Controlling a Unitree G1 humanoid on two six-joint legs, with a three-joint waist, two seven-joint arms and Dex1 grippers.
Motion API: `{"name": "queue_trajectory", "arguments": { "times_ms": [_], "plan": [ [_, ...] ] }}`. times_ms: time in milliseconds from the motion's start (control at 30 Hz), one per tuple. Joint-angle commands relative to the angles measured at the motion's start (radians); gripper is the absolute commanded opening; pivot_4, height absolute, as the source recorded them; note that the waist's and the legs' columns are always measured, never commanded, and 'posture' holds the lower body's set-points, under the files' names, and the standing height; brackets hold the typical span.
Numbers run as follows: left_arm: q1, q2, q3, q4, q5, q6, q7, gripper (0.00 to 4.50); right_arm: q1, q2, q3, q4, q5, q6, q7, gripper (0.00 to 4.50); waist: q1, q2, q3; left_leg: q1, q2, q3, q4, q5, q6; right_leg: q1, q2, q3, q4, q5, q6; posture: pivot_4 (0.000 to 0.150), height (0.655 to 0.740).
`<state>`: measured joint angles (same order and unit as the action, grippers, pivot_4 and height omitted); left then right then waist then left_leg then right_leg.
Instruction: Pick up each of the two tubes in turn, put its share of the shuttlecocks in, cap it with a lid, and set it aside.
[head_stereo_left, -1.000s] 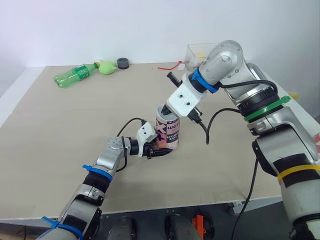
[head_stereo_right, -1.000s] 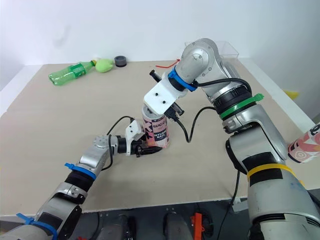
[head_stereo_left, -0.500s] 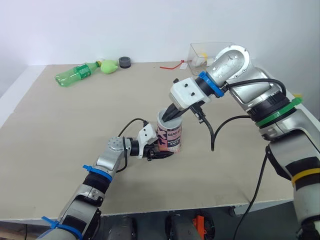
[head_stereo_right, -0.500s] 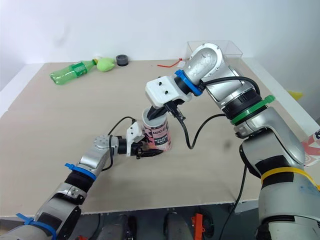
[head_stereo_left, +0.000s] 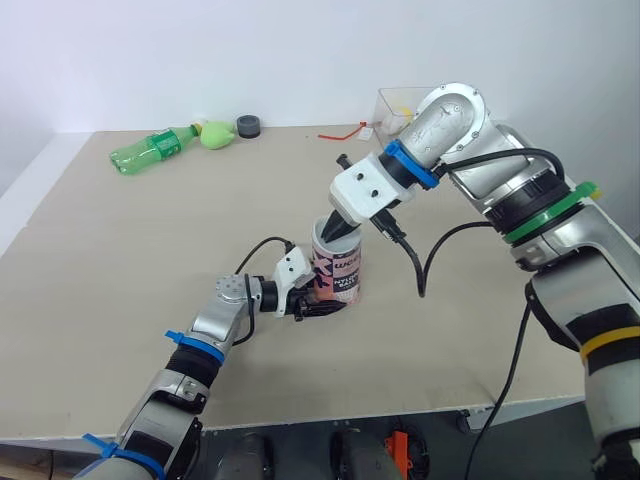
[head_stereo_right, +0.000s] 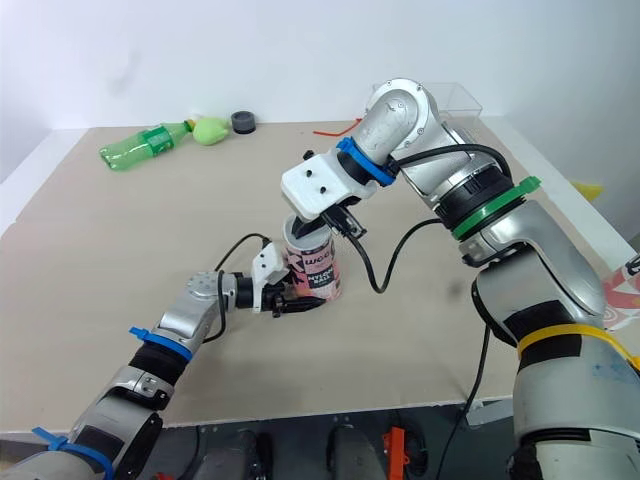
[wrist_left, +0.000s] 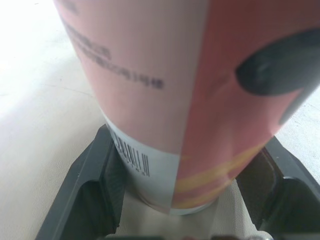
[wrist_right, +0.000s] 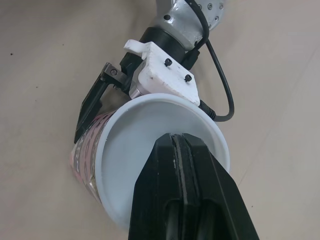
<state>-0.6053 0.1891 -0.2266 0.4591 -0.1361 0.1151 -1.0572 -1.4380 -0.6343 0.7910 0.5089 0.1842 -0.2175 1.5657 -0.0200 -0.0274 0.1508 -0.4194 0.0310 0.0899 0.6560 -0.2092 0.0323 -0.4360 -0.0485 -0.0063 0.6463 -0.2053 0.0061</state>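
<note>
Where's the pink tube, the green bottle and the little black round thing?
pink tube (head_stereo_left: 341, 272): left eye view, its printed side.
green bottle (head_stereo_left: 148, 151): left eye view, middle of its body.
black round thing (head_stereo_left: 246, 125): left eye view, its top.

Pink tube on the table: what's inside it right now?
The right gripper, fingers shut, pokes into the pink tube; white inner wall shows. It covers the bottom, so anything lying there cannot be seen.

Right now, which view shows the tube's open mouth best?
Right wrist view: it looks straight into the tube, white rim mostly in view, with the right hand shut above it. The eye views show the tube side-on, mouth partly behind that hand. The left wrist view shows its base between the left hand fingers.
</note>
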Motion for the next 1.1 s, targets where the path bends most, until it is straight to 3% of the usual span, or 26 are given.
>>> {"name": "queue_trajectory", "arguments": {
  "times_ms": [33, 500, 567, 667, 833, 1000, 1100],
  "plan": [
    [-0.022, -0.018, 0.0, -0.054, -0.021, -0.018, -0.005, 2.69, 0.085, 0.014, 0.196, -0.023, -0.037, 0.014, 0.049, 0.04, 0.0, 0.0, -0.001, 0.0, 0.0, 0.0, 0.0, 0.0, 0.0, 0.0, 0.0, 0.0, 0.0, 0.0, -0.001, 0.15, 0.74],
    [-0.019, -0.017, 0.0, -0.055, -0.023, -0.02, -0.002, 2.69, 0.075, 0.051, 0.211, 0.047, -0.076, -0.009, 0.049, 0.04, 0.0, -0.001, -0.005, 0.001, 0.0, 0.0, 0.0, 0.0, 0.0, 0.0, -0.001, 0.0, 0.0, 0.0, -0.002, 0.15, 0.74],
    [-0.019, -0.017, 0.001, -0.058, -0.024, -0.02, -0.001, 2.69, 0.073, 0.048, 0.204, 0.048, -0.056, 0.008, 0.049, 0.04, 0.0, -0.001, -0.005, 0.001, 0.0, 0.0, 0.0, 0.0, 0.0, 0.0, -0.001, 0.0, 0.0, 0.0, -0.002, 0.15, 0.74],
    [-0.015, -0.01, -0.003, -0.068, -0.02, -0.03, -0.006, 2.69, 0.064, 0.011, 0.164, -0.005, 0.115, 0.157, 0.049, 0.04, 0.0, -0.001, -0.005, 0.001, 0.0, 0.0, 0.0, 0.0, 0.0, 0.0, -0.001, 0.0, 0.0, 0.001, -0.003, 0.15, 0.74],
    [-0.013, 0.003, -0.01, -0.082, -0.019, -0.035, -0.014, 2.69, 0.038, -0.069, 0.027, -0.069, 0.397, 0.449, 0.049, 0.04, 0.001, 0.0, -0.003, -0.007, -0.001, 0.0, -0.001, -0.001, -0.001, -0.006, -0.004, 0.0, 0.0, 0.001, -0.007, 0.15, 0.74],
    [-0.016, 0.01, -0.008, -0.09, -0.022, -0.027, -0.022, 2.69, 0.042, -0.115, -0.22, 0.039, 0.464, 0.595, 0.048, 0.04, 0.006, 0.001, 0.002, -0.016, -0.001, -0.002, -0.001, -0.002, -0.002, -0.013, -0.004, -0.002, 0.0, 0.002, -0.004, 0.15, 0.74],
    [-0.019, 0.013, -0.012, -0.094, -0.02, -0.023, -0.028, 2.69, 0.063, -0.128, -0.357, 0.078, 0.442, 0.611, 0.027, 0.9, 0.013, 0.001, 0.003, -0.022, -0.002, -0.002, 0.0, -0.002, -0.002, -0.018, -0.003, -0.003, 0.0, 0.003, -0.002, 0.15, 0.74]
  ]
}}
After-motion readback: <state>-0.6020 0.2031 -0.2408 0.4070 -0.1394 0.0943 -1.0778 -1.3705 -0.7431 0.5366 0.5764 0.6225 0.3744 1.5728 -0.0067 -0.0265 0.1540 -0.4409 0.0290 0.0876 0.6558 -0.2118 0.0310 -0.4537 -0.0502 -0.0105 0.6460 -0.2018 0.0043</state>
